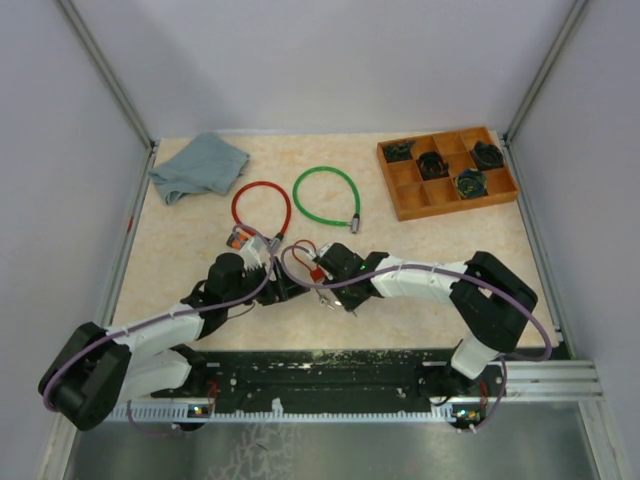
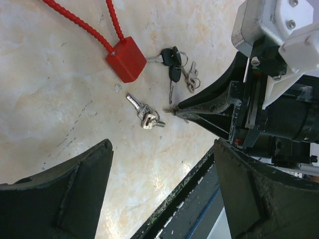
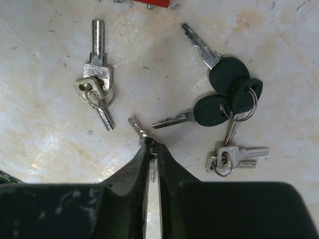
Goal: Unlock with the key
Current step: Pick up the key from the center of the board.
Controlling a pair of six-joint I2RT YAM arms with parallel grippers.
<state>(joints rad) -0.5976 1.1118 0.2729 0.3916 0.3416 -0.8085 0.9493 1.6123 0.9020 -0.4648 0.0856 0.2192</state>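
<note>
Right claw (image 3: 153, 145) pinches a silver key (image 3: 135, 124), indistinct from overhead; left claw (image 2: 162, 149) gapes wide.

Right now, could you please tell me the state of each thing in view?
Red cable lock: loop closed, both ends in its body.
Green cable lock: loop closed.
Black-headed key bunch: lying loose.
Ringed silver key pair: lying loose.
Blue-grey cloth: crumpled.
Left jaws: open, empty.
Right jaws: shut on a thin silver key.
</note>
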